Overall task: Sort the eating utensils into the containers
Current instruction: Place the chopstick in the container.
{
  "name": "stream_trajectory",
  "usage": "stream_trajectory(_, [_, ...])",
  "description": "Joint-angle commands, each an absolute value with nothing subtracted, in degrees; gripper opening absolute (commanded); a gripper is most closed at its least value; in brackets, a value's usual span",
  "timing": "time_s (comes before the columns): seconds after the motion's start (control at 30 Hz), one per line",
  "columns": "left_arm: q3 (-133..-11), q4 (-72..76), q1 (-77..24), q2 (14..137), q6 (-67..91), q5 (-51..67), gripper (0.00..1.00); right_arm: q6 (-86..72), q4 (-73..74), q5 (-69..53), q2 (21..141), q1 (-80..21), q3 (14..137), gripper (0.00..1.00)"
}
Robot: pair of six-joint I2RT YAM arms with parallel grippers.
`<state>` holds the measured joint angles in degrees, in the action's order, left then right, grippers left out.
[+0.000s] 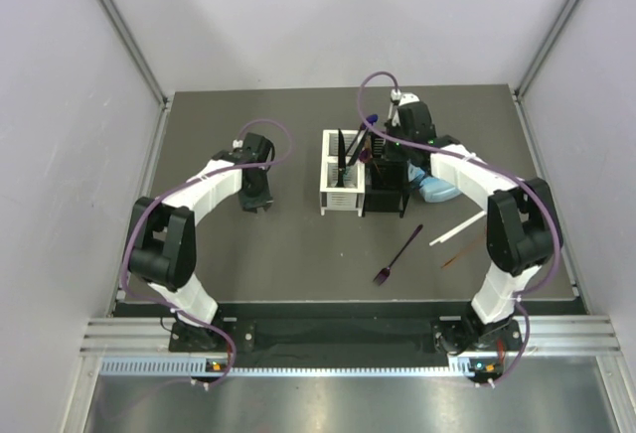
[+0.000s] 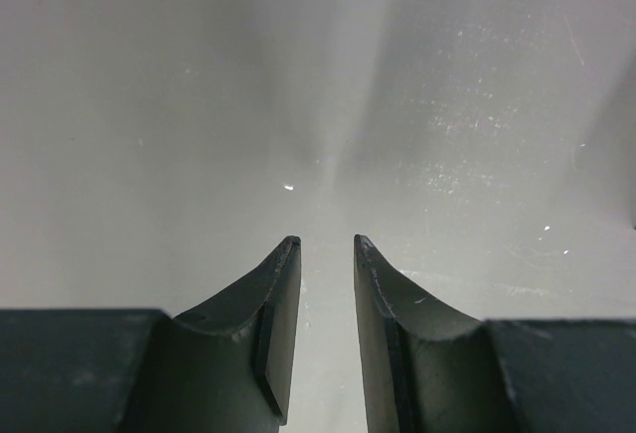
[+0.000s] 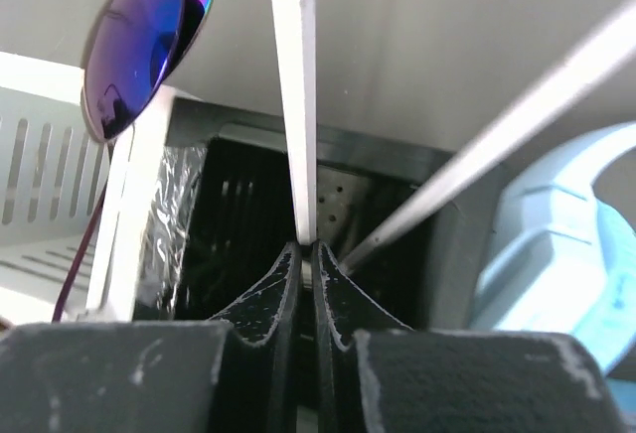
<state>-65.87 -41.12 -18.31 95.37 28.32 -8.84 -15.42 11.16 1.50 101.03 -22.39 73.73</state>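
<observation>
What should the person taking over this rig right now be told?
Left hand: open, empty, over bare table.
Right hand: shut on a white stick, above the black caddy.
Done: a purple spoon and dark utensils stand in the white caddy and black caddy.
To do: drop the held stick in, then collect the purple utensil, loose white stick and brown stick lying on the table. Leave the headphones.

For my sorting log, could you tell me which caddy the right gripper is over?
The black caddy, to the right of the white caddy; the right gripper, shut on a white stick, hangs over its dark compartment.
</observation>
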Motion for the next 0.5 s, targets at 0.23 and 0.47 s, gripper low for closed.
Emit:
stream_trajectory(0.23, [-64.9,-39.6,-18.0,93.3,28.0,-8.7,0.33,-14.4,13.8,2.0,91.6,-22.4,74.9,0.40])
stream_trajectory(0.47, [-65.4,-38.9,-18.0,93.3,28.1,-8.2,0.33,-17.5,17.5,4.4,87.2,-21.6,78.2,0.40])
